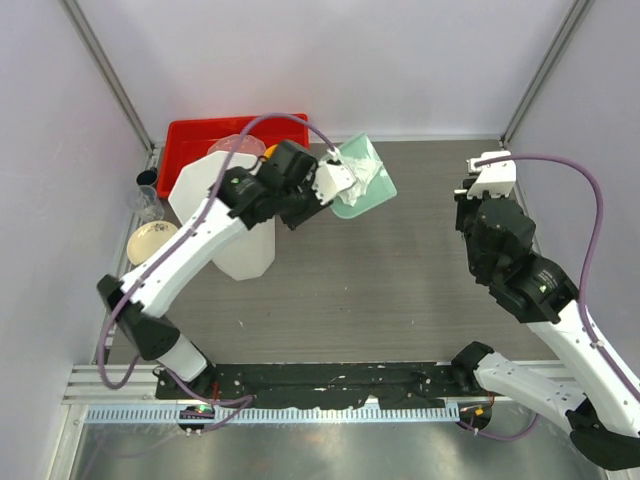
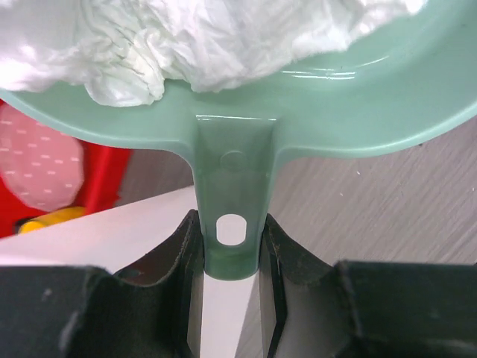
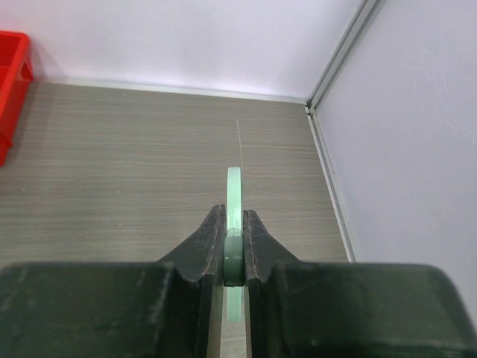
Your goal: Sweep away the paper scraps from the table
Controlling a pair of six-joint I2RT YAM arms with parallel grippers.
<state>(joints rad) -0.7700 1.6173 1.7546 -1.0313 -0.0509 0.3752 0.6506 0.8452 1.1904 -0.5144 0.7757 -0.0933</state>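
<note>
My left gripper [image 1: 328,186] [image 2: 231,233] is shut on the handle of a mint green dustpan [image 1: 365,180] [image 2: 232,171]. It holds the pan above the table [image 1: 400,270], just right of the white faceted bin [image 1: 215,200]. The paper scraps [image 1: 358,176] [image 2: 186,37] lie heaped in the pan as crumpled white wads. I see no loose scraps on the table. My right gripper [image 1: 470,195] [image 3: 235,218] is shut on a thin green tool [image 3: 235,190] seen edge-on. It is over the right side of the table and points toward the back right corner.
A red tray [image 1: 195,140] [image 2: 104,171] [image 3: 11,82] stands at the back left with a pink plate [image 1: 235,146] in it. A glass beaker [image 1: 148,195] and a small bowl [image 1: 150,240] sit left of the bin. Metal rails edge the table.
</note>
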